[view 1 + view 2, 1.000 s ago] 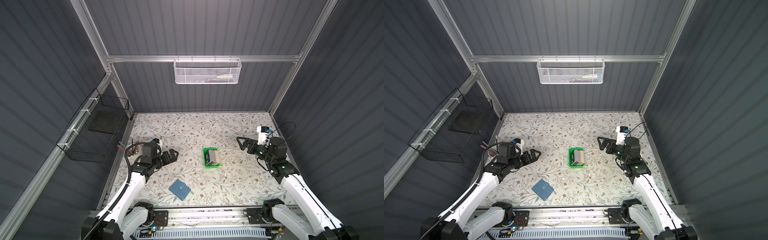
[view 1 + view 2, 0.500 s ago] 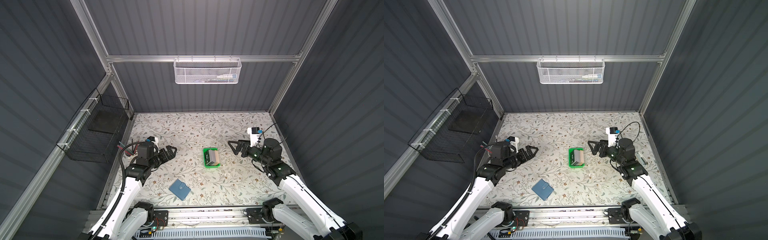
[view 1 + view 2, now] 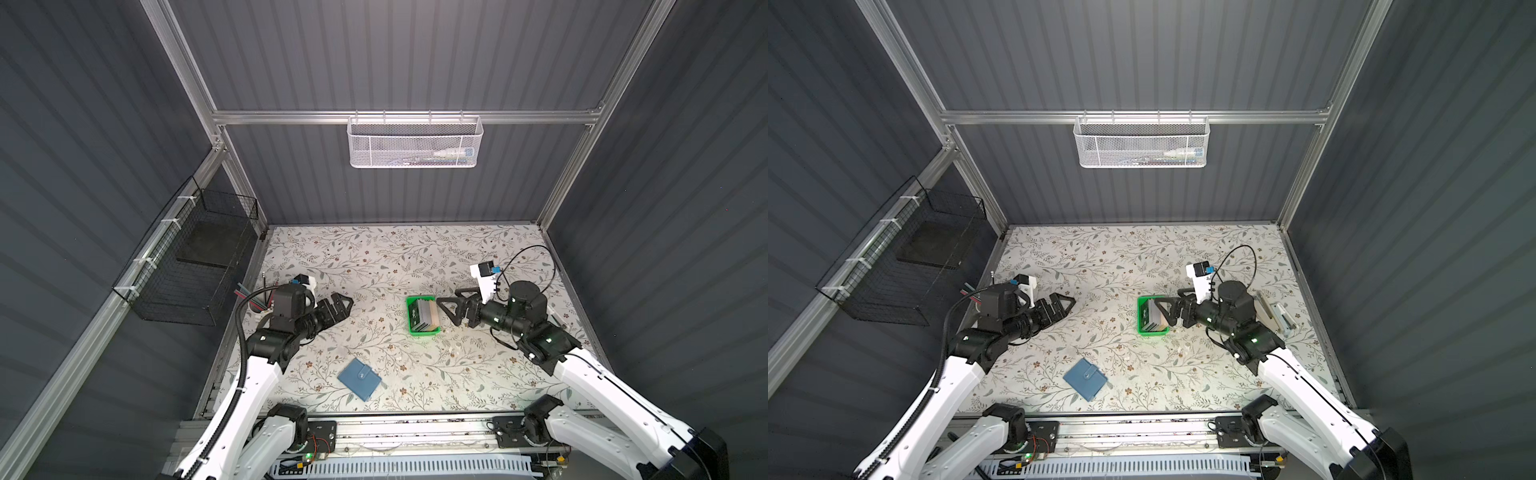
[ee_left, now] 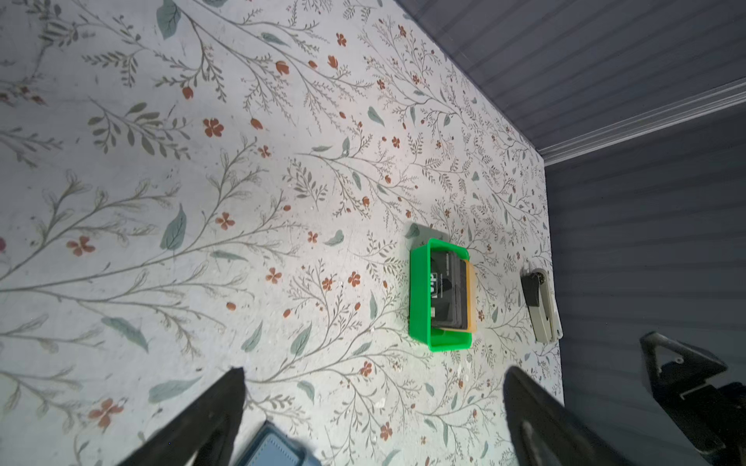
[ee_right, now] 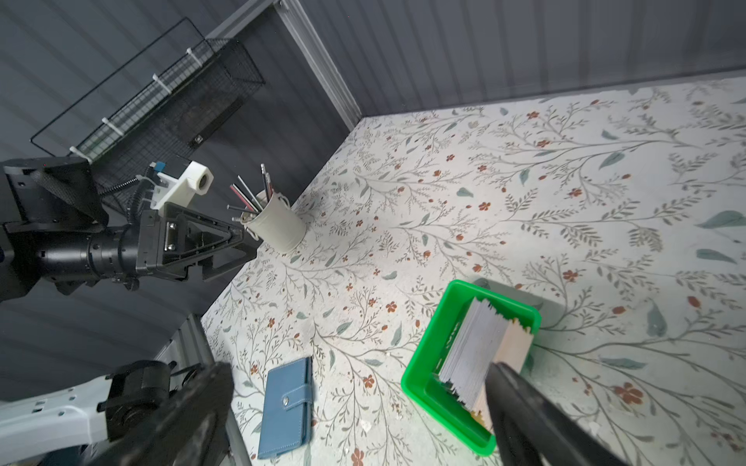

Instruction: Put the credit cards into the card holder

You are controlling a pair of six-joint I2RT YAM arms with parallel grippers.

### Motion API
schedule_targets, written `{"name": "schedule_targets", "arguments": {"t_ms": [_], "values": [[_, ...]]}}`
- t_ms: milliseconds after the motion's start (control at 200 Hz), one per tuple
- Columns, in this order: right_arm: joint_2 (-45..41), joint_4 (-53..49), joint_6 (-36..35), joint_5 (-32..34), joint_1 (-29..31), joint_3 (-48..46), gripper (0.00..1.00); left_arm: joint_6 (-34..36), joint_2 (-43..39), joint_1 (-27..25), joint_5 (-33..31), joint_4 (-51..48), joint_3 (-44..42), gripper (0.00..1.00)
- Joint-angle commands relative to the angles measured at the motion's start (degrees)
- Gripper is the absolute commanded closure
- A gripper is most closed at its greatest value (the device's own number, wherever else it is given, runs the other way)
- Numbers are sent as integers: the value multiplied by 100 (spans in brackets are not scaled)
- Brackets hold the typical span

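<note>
The credit cards (image 3: 424, 316) (image 3: 1156, 318) stand on edge as a stack in a small green tray (image 5: 428, 355), also seen in the left wrist view (image 4: 448, 288). The card holder (image 3: 359, 379) (image 3: 1086, 379) (image 5: 286, 407), blue with a snap tab, lies shut on the table near the front edge. My right gripper (image 3: 442, 306) (image 5: 359, 369) hovers open and empty just right of the tray, above the table. My left gripper (image 3: 349, 305) (image 4: 373, 375) is open and empty, off to the left of the tray and behind the card holder (image 4: 270, 450).
A cup of pencils (image 5: 278, 226) stands at the table's left edge behind the left arm. A stapler (image 4: 543, 306) (image 3: 1281, 318) lies by the right wall. A black wire basket (image 3: 195, 257) hangs on the left wall, a white mesh basket (image 3: 415, 143) on the back wall.
My right gripper has moved left and forward, up to the green tray. The left arm has shifted only slightly. Both grippers stayed open.
</note>
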Motion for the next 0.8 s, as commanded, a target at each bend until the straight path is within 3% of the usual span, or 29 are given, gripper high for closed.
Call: {"name": "schedule_targets", "arguments": {"t_ms": [0, 215, 455, 796], "values": [[142, 193, -135, 262, 195, 33, 1, -161, -143, -104, 237, -441, -181, 3], [302, 836, -216, 538, 460, -340, 1, -407, -327, -584, 87, -529, -551, 10], [166, 917, -417, 974, 594, -686, 1, -778, 177, -2040, -1066, -1073, -407, 10], [211, 1005, -476, 1196, 612, -917, 1, -2022, 958, -3675, -2307, -2159, -179, 9]]}}
